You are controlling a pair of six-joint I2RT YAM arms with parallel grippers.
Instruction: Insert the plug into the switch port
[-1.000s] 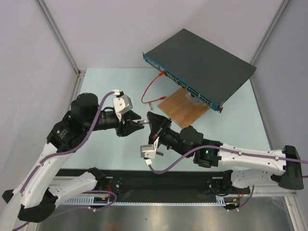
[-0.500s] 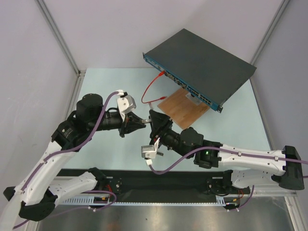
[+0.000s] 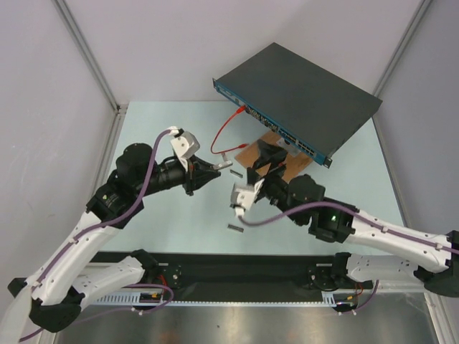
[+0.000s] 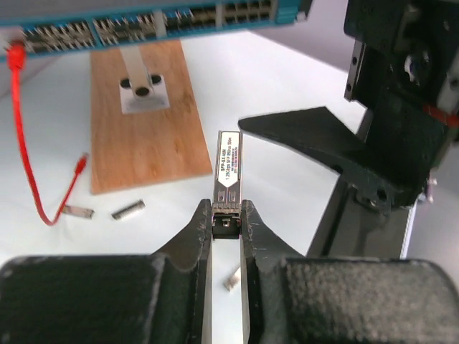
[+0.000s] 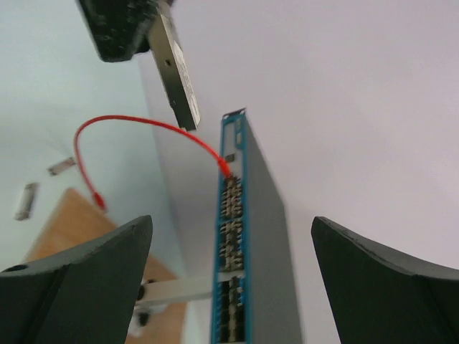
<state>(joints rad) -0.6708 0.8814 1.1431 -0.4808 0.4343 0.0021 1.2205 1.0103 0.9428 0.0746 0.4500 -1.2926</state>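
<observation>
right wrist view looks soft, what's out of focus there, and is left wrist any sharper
Right wrist view: the left gripper's black fingers are blurred blobs, the blue-faced dark-grey switch only fairly sharp. Left wrist view: the small silver metal plug is crisp, its label print showing.

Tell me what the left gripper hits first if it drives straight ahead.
Holding the plug, the left gripper would likely graze the right gripper's finger just beside its line; otherwise the switch face. Depth is unclear.

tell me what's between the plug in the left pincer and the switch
In the left wrist view, mostly bare table lies ahead of the plug up to the switch; the wooden board runs just beside that line.
</observation>
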